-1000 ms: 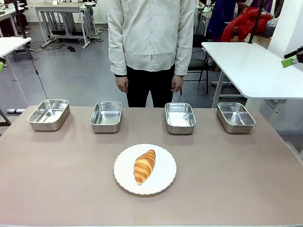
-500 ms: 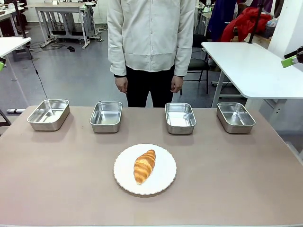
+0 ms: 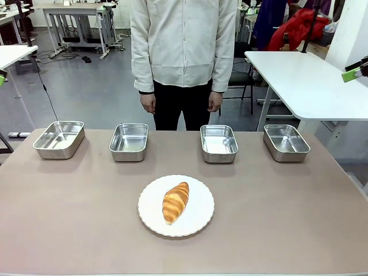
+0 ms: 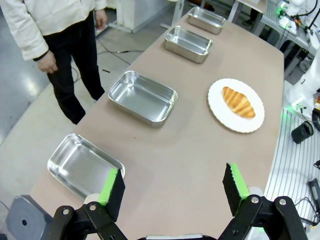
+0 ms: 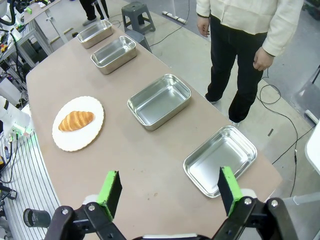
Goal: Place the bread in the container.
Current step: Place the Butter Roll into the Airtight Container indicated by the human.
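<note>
Bread well apart from right gripper

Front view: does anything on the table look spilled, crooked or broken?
Nothing stands out. The golden-brown croissant-shaped bread lies whole on the round white plate, and the four shiny rectangular steel pans stand upright and empty in a row beyond it.
</note>
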